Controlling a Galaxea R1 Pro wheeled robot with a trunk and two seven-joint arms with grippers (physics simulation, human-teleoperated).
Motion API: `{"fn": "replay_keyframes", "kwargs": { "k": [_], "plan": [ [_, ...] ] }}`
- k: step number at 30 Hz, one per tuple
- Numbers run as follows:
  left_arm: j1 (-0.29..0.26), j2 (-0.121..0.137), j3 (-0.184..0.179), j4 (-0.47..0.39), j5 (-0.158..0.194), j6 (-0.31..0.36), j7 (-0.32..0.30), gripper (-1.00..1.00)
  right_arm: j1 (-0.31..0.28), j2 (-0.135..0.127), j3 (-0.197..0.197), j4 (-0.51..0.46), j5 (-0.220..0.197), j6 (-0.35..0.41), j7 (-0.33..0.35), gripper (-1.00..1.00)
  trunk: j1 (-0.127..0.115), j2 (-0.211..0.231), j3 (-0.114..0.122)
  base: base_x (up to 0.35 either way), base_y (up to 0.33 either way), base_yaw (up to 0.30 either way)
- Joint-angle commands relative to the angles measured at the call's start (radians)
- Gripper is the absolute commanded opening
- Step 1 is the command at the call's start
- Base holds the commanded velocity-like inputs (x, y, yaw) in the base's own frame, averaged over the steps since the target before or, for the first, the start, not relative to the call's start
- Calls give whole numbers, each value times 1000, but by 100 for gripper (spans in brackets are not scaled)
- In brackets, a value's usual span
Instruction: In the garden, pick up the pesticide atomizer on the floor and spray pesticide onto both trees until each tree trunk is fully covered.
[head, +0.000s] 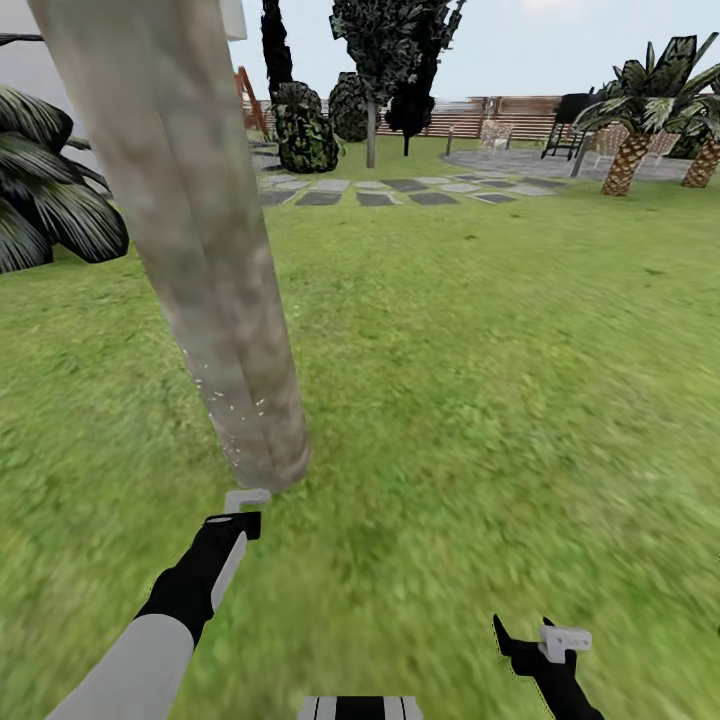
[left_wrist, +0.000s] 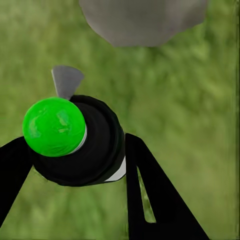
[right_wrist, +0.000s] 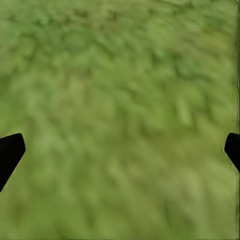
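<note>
In the left wrist view, the left gripper (left_wrist: 75, 165) is pinched on the pesticide atomizer (left_wrist: 75, 140), a round black body with a bright green cap toward the left of the frame and a small grey nozzle tab sticking up above it; the two black fingers (left_wrist: 150, 195) press against its sides from lower left and lower right. Beyond it, at the top centre of that frame, sits the grey base of the tree trunk (left_wrist: 142, 20), with blurry green floor (left_wrist: 200, 100) all round. In the head view, the left gripper (head: 240, 515) shows at lower left at the end of a black and white arm, a grey tab of the atomizer (head: 247, 498) poking up just beside the foot of the tree trunk (head: 190, 230), which rises as a thick, pale mottled column tilting toward the upper left corner. The right gripper (head: 545, 640) is at the lower right of the head view, well apart from the trunk; in the right wrist view its fingertips (right_wrist: 10, 152) stand spread wide at the left and right edges with only grass between them. Farther off, across the lawn (head: 480, 350), lie grey paving slabs (head: 380, 190), dark trees (head: 390, 60), a brown slat fence (head: 500, 115) and palms (head: 640, 110) at the upper right.
</note>
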Motion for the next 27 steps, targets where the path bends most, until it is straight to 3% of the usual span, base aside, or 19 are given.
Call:
{"fn": "replay_keyframes", "kwargs": {
  "k": [1,8,20,27],
  "plan": [
    [0,0,0,0,-1,0,0,-100,0,0,0,0,0,0,0,100,0,0,0,95,-261,2],
    [0,-1,-1,0,0,0,0,-100,0,0,0,0,0,0,-1,100,0,0,0,11,-275,24],
    [0,-2,-1,0,0,1,1,-100,0,0,0,0,0,-1,-1,100,0,0,0,31,-277,249],
    [0,0,0,0,0,1,5,-100,0,0,1,0,0,-2,-2,100,0,0,0,107,-277,27]
  ]
}}
